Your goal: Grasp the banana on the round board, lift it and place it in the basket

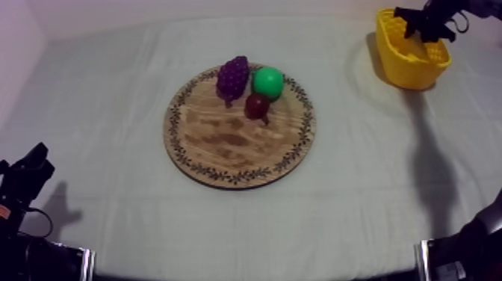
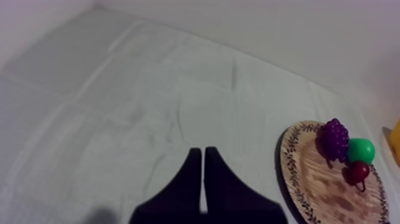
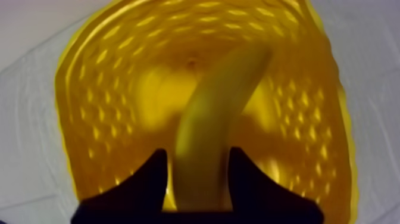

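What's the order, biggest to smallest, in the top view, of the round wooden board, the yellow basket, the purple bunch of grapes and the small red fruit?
Largest to smallest:
round wooden board
yellow basket
purple bunch of grapes
small red fruit
The basket lies farther back, so it may look smaller than it is.

I saw the board [image 1: 224,146] at mid table [image 1: 104,105], with the grapes [image 1: 233,76] just left of the pear [image 1: 268,82] on its far part. The basket [image 1: 396,63] sat far right, well apart from the board. The banana [image 3: 211,119] hung into the basket from my right end effector [image 3: 197,158]. My left end effector [image 1: 31,166] sat near left.
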You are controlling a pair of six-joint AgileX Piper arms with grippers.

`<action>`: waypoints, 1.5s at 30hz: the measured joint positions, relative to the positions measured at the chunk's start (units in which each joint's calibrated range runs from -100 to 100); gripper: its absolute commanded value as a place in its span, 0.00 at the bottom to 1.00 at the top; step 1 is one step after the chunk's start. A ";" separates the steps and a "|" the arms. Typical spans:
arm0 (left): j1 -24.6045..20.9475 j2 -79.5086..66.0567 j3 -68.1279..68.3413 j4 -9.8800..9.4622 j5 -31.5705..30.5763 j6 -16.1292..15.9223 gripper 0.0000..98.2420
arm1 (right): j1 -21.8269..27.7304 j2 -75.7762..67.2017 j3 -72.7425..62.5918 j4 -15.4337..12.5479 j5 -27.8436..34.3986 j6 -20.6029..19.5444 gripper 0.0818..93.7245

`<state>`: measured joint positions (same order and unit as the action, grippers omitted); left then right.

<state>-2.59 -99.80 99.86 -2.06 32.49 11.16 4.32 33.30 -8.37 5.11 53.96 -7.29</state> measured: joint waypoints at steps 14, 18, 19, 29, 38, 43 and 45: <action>0.00 0.00 0.00 0.00 0.00 0.00 0.00 | 1.02 -1.81 1.22 -0.31 -2.15 -0.10 0.14; 0.00 0.00 0.00 0.00 0.00 0.00 0.00 | 1.28 -5.31 5.30 1.12 -5.97 -1.07 0.04; 0.00 0.00 0.00 0.00 0.00 0.00 0.00 | 1.28 -6.26 6.96 1.61 -7.53 -1.40 0.03; 0.00 0.00 0.00 0.00 0.00 0.00 0.00 | 4.04 -24.05 29.92 0.74 -23.09 0.43 0.00; 0.00 0.00 0.00 0.00 0.00 0.00 0.00 | 6.36 -43.81 51.13 -10.00 -27.37 10.92 0.00; 0.00 0.00 0.00 0.00 0.00 0.00 0.00 | 5.63 -54.81 62.44 -12.93 -28.99 15.10 0.00; 0.00 0.00 0.00 0.00 0.00 0.00 0.00 | 5.07 -58.93 66.73 -12.91 -29.18 16.23 0.00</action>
<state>-2.59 -99.80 99.86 -2.06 32.49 11.16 9.40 -25.64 58.36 -7.80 24.78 8.94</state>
